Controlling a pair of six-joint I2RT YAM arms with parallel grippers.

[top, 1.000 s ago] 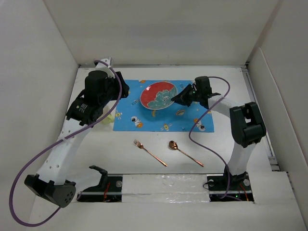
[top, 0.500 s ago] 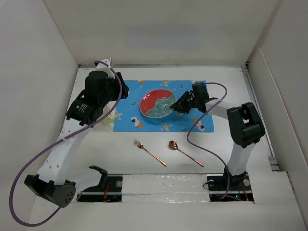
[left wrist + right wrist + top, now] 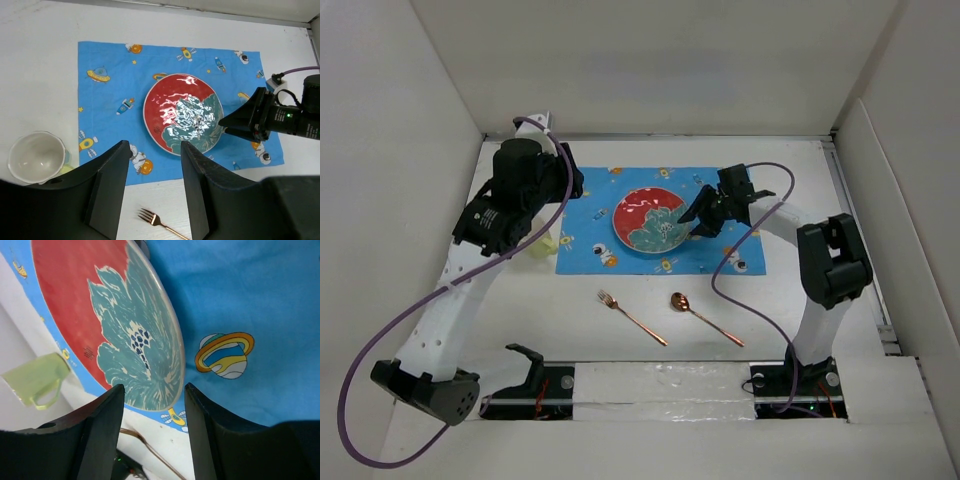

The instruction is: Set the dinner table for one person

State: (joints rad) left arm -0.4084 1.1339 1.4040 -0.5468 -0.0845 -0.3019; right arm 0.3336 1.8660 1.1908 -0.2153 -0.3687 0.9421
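Note:
The white dinner table [image 3: 520,300] carries a blue cartoon-print mat [image 3: 590,195]. A red and teal plate [image 3: 648,220] lies flat on the mat's middle. My right gripper [image 3: 698,220] stands open at the plate's right rim. In the right wrist view the plate [image 3: 100,315] edge shows between the spread fingers of that gripper [image 3: 152,390]. My left gripper [image 3: 155,147] hangs open and empty, high over the mat's far left corner, left of the plate [image 3: 182,120]. A copper fork [image 3: 630,315] and spoon [image 3: 705,317] lie on the table in front of the mat.
A pale green cup [image 3: 546,245] stands on the table just off the mat's left edge, under the left arm; it shows as a cup [image 3: 35,157] in the left wrist view too. White walls close the table at the back and sides.
The right gripper brought the plate from the mat's far part to its middle, then opened and let go of it. The left arm shifted slightly.

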